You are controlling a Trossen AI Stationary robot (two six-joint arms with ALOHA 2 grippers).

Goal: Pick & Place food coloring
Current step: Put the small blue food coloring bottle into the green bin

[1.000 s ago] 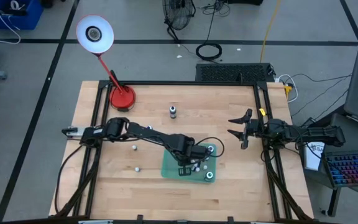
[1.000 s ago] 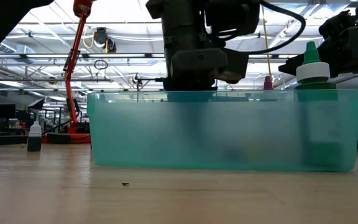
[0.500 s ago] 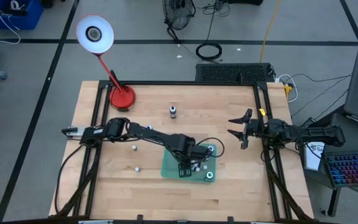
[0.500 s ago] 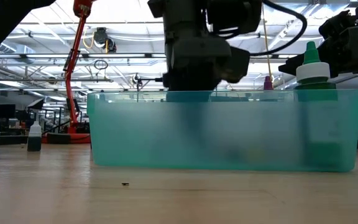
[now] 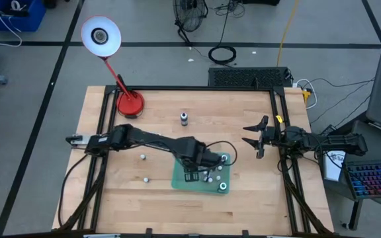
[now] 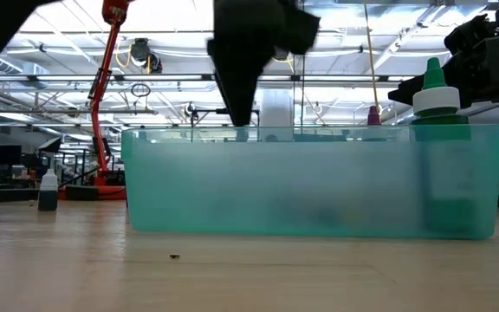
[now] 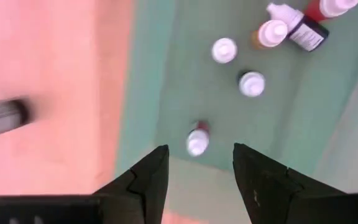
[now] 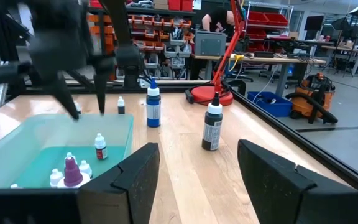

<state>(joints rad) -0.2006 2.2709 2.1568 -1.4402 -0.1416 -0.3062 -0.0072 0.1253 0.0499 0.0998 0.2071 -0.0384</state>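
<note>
The green tray (image 5: 207, 180) lies at the table's middle near side and holds several tiny white-capped food coloring bottles (image 7: 252, 83). One red-bodied bottle (image 7: 196, 142) stands upright on the tray floor just beyond my left gripper's (image 7: 201, 155) open fingers. My left gripper (image 5: 192, 174) hovers over the tray's left part and touches nothing. Two more small bottles (image 5: 142, 157) (image 5: 147, 178) stand on the wood left of the tray. A taller dark bottle (image 5: 184, 119) stands farther back. My right gripper (image 5: 251, 137) waits open near the table's right edge.
A red lamp base (image 5: 129, 102) sits at the far left corner, its stem leaning out to the lamp head (image 5: 100, 36). A green-bodied bottle (image 6: 440, 95) stands at the tray's right end. A blue bottle (image 8: 153, 102) stands beside the tray. Bare wood lies along the near edge.
My left gripper has risen out of the tray and shifted a little toward the table's left, tipping as it went. The bottles in the tray stay where they stood. The right arm has kept still.
</note>
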